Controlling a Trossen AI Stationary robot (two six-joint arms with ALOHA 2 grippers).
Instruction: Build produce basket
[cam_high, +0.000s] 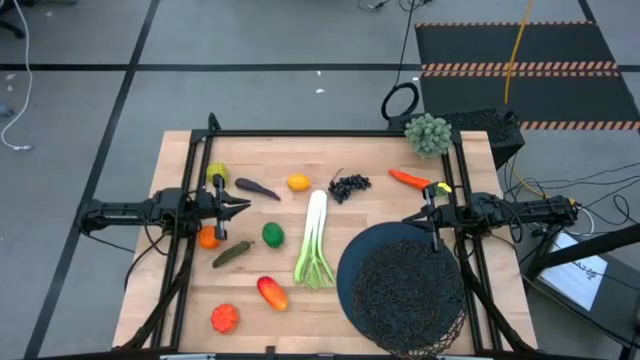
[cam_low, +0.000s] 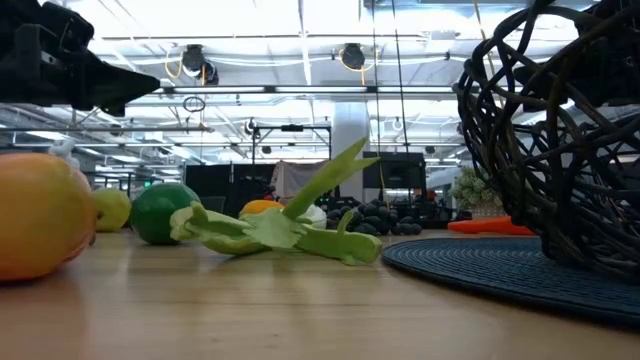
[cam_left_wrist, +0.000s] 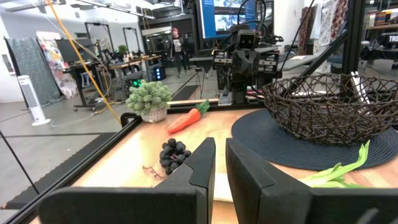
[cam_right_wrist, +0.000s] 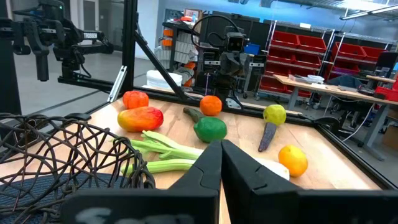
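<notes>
The black wire basket (cam_high: 408, 292) sits empty on a dark round mat (cam_high: 352, 270) at the near right of the wooden worktop (cam_high: 180, 300), directly below and just in front of the right hand (cam_high: 408, 217), whose fingers are pressed fully together and hold nothing. The produce lies spread over the worktop between the two hands: a long celery stalk (cam_high: 314, 242) lies just beside the mat, well out ahead of the right hand's fingertips, with dark grapes (cam_high: 349, 185) and a lemon (cam_high: 298, 182) beyond it toward the far edge. A carrot (cam_high: 407, 179) lies near the right hand on its far side, and a grey-green bumpy clump (cam_high: 428, 134) stands at the far right corner. The left hand (cam_high: 245, 207) hovers above the worktop's left side, its fingers nearly together with only a slim gap, gripping nothing. Ahead of its tips lie a purple eggplant (cam_high: 257, 188) and a green lime (cam_high: 272, 234); a yellow-green fruit (cam_high: 216, 174) sits beside it on the far side, an orange (cam_high: 207, 238) partly under it, and a pickle (cam_high: 232, 253) just nearer. A red-orange mango (cam_high: 271, 292) and a small orange-red fruit (cam_high: 225, 318) lie toward the near edge, well apart from both hands.
</notes>
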